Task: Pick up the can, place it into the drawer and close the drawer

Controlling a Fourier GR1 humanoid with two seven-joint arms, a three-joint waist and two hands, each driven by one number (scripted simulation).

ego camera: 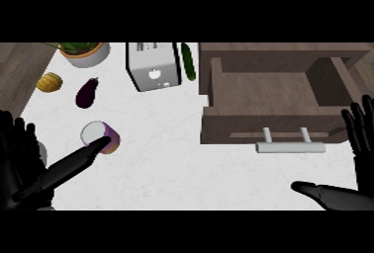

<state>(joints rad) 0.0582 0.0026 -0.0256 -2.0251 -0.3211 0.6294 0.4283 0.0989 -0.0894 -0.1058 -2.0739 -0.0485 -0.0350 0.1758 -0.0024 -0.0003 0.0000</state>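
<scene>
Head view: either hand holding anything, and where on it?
Nothing held. Left hand is open, its thumb tip at the purple can without curling round it. Right hand is open beside the open drawer.

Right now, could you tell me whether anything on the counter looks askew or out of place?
No: the purple can stands upright left of the open drawer, by the left hand. A cucumber lies beside the toaster.

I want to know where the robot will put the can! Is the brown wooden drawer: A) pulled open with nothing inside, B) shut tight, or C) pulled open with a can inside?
A: the brown wooden drawer stands pulled out, its inside showing bare, while the purple can with the white top stands on the white counter by the left hand.
</scene>
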